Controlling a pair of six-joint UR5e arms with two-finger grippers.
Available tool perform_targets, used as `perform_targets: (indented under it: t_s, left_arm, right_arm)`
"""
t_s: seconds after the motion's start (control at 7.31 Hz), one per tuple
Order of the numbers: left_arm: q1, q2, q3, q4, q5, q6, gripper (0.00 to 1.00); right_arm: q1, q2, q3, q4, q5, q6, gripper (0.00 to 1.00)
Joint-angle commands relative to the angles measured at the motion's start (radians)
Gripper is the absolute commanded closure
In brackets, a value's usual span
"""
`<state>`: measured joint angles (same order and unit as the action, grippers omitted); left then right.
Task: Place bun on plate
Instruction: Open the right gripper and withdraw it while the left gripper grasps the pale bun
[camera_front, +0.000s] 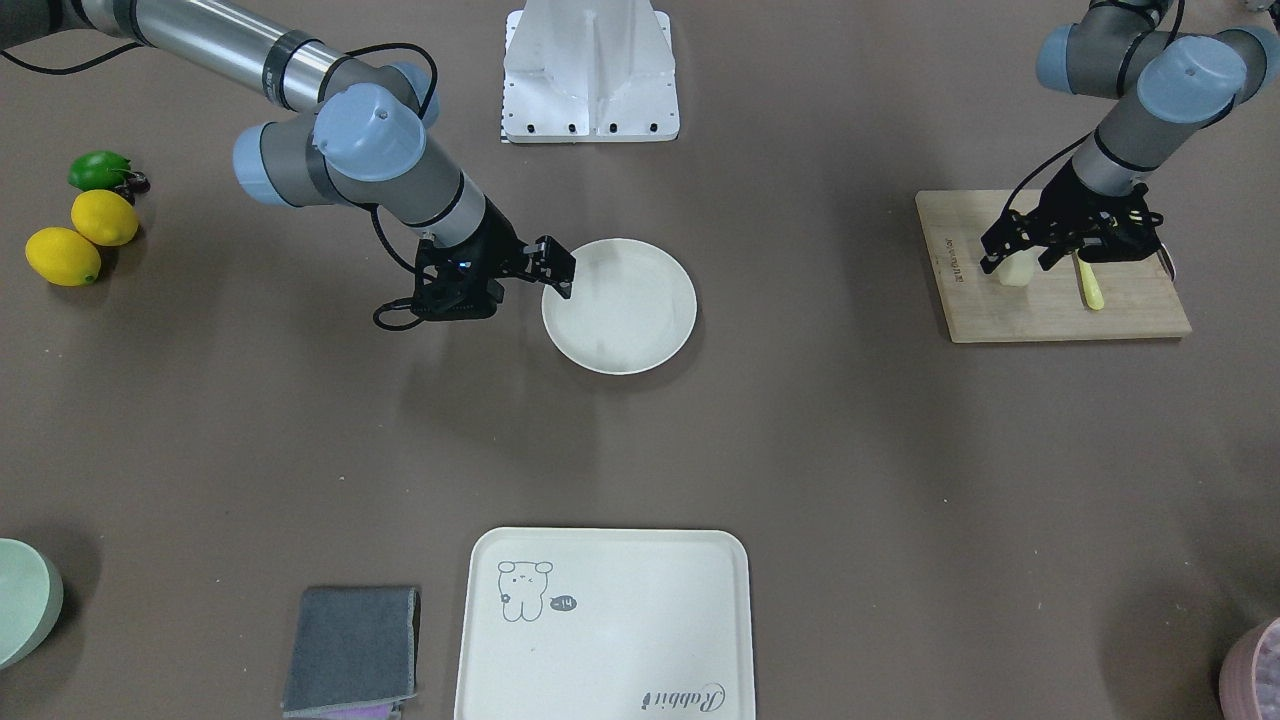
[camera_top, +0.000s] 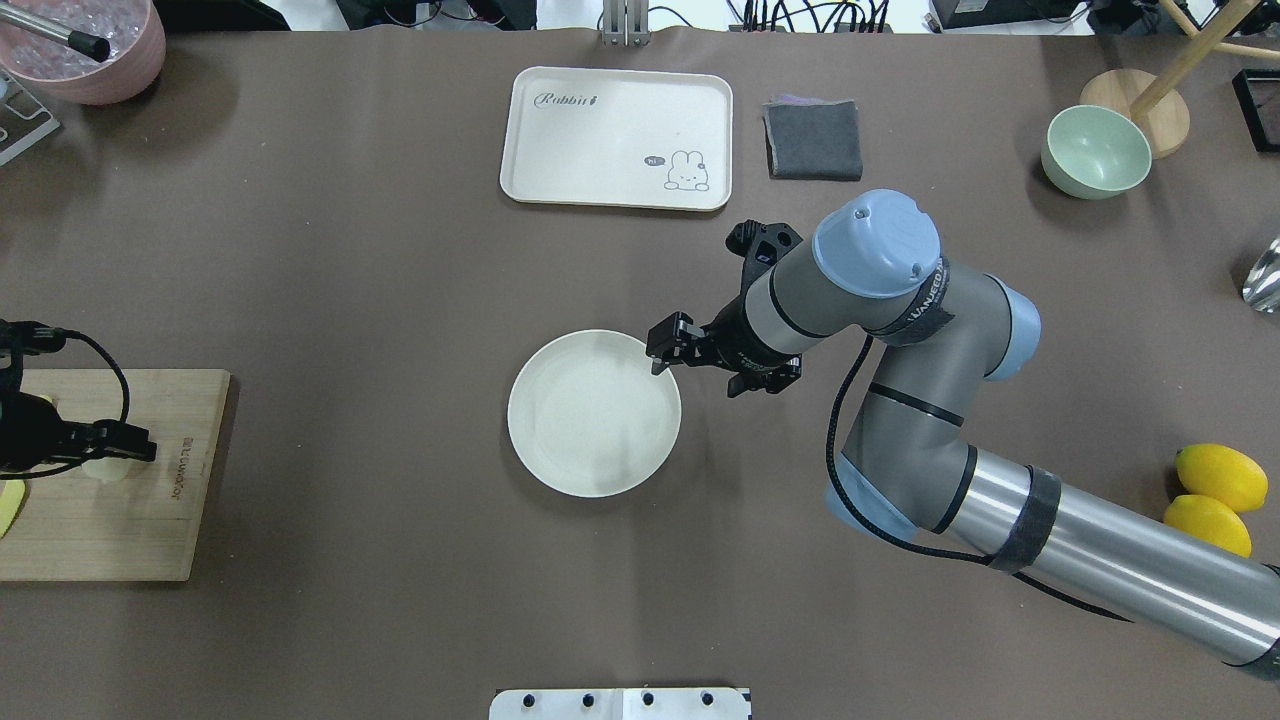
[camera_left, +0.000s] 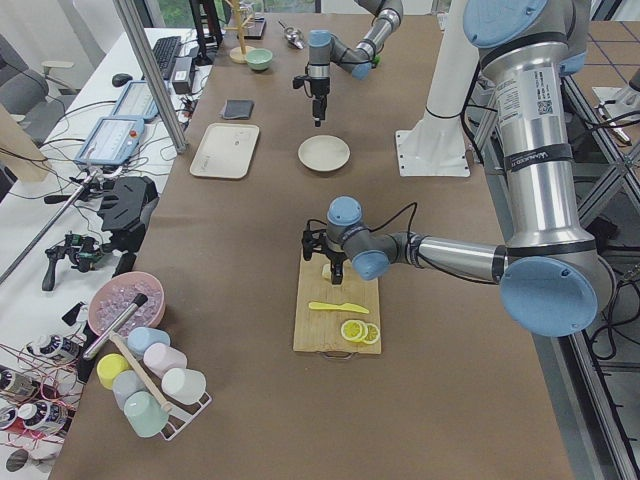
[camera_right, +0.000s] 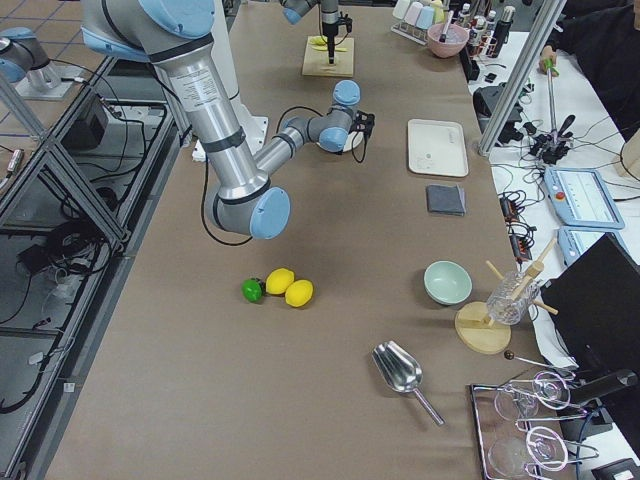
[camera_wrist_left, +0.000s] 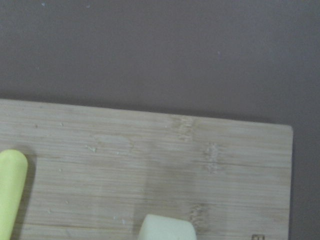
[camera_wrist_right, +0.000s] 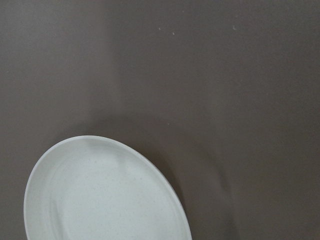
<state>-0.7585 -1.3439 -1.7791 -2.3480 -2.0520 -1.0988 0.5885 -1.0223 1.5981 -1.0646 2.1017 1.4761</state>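
Observation:
The bun (camera_front: 1015, 270) is a small pale cream lump standing on the wooden cutting board (camera_front: 1050, 315) at the robot's left. My left gripper (camera_front: 1018, 262) is lowered over the bun with a finger on each side of it and looks open. In the left wrist view only the bun's top (camera_wrist_left: 166, 229) shows at the bottom edge. The round off-white plate (camera_front: 630, 320) lies bare at the table's middle. My right gripper (camera_front: 556, 270) hovers open at the plate's rim (camera_top: 590, 420), holding nothing.
A yellow knife (camera_front: 1088, 283) lies on the board beside the bun. The cream tray (camera_front: 600, 620) and grey cloth (camera_front: 352, 648) sit on the operators' side. Two lemons (camera_front: 80, 235) and a green fruit lie at the robot's right. A green bowl (camera_top: 1095, 152) stands far right.

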Motion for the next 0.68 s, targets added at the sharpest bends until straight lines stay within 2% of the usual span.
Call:
perform_targets:
  t_s: [0.0,0.14,0.41,0.55]
  left_arm:
    - [0.005,0.003,0.003,-0.005,0.003,0.0,0.59]
    - [0.004,0.002,0.003,-0.005,0.003,0.0,0.64]
    - [0.001,-0.015,-0.043,-0.001,-0.011,-0.003,0.64]
    - [0.001,-0.055,-0.068,0.006,-0.01,-0.036,0.64]
  right_arm:
    - [0.004,-0.002,0.006,0.0,0.001,0.003,0.0]
    - [0.004,-0.002,0.02,0.0,0.001,0.03,0.0]
    - [0.027,-0.004,0.057,-0.002,0.007,0.052,0.0]
    - [0.062,-0.007,0.057,-0.005,0.038,0.052,0.0]
